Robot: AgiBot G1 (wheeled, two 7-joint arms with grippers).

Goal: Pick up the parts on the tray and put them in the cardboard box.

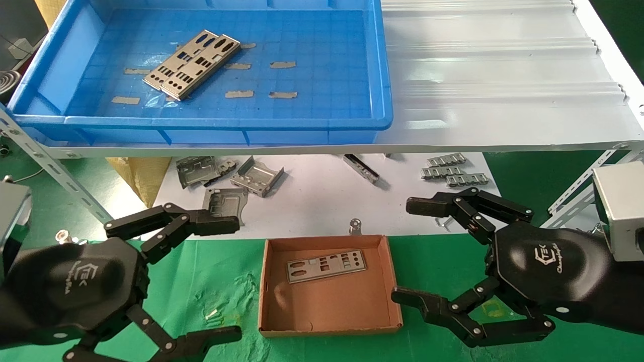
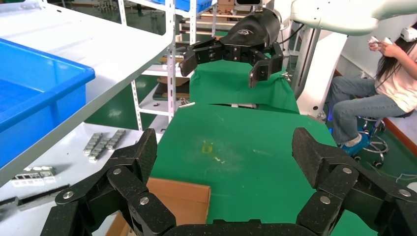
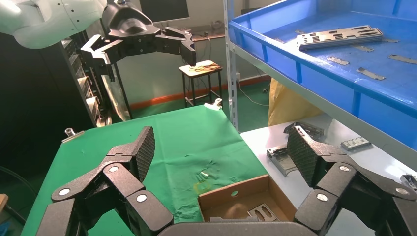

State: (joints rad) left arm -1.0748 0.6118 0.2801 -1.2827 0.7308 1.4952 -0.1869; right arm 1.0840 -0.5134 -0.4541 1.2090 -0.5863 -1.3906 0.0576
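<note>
Left hand [image 1: 221,279] and right hand [image 1: 410,251] both spread apart, empty, flanking small brown cardboard box [image 1: 327,306] holding one flat silver punched metal plate [image 1: 326,265], two more plates [image 1: 193,64] in large blue plastic tray [image 1: 322,120] on shelf above, green-covered table [image 1: 211,281].

I've got bent metal brackets [image 1: 229,178] scattered on the white sheet [image 1: 322,201] under the shelf [image 1: 503,75], chain-like strips [image 1: 453,173] near its right edge, green cloth [image 1: 211,291] in front.

cardboard box [image 1: 329,322]: open top, unobstructed | tray [image 1: 382,75]: raised rim all round, open above
</note>
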